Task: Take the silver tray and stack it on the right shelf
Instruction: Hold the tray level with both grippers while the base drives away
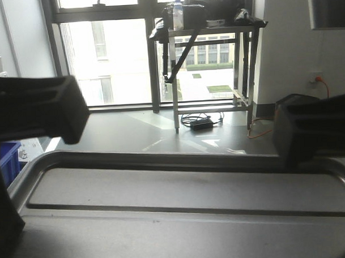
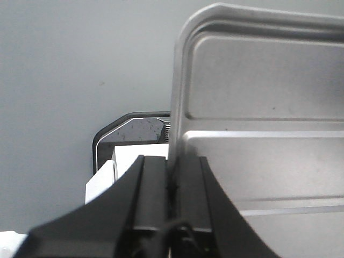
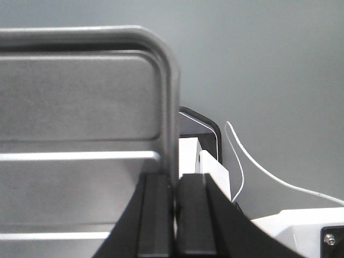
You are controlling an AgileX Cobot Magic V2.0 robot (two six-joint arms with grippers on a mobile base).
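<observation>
Two pairs of fingers (image 2: 153, 193) are each closed to a narrow slit on a thin metal rim. The left gripper (image 2: 173, 161) clamps one short end of the silver tray (image 1: 174, 191) and the right gripper (image 3: 174, 180) clamps the opposite short end. Each holds near the middle of its end.

Between them the tray hangs in the air close in front of the robot, and nothing shows underneath to carry it. It lies roughly level with its open face up. Its long axis runs left to right across the robot's front, and the two raised ridges follow that same line. The far long rim points toward the window (image 1: 119, 57), with a steel-legged stand (image 1: 174, 78) in front of the glass and a blue crate (image 1: 9, 160) low on the left.

By my reading the grab is done and the carry is in hand — the stacking remains. The right shelf shows in no view, so the next move calls for bringing it into sight first. After that, both arms should travel together at a fixed spacing, so the rim neither slips nor bows. The tray needs to stay level until it is over the shelf, and the fingers should open only once it is resting there.
</observation>
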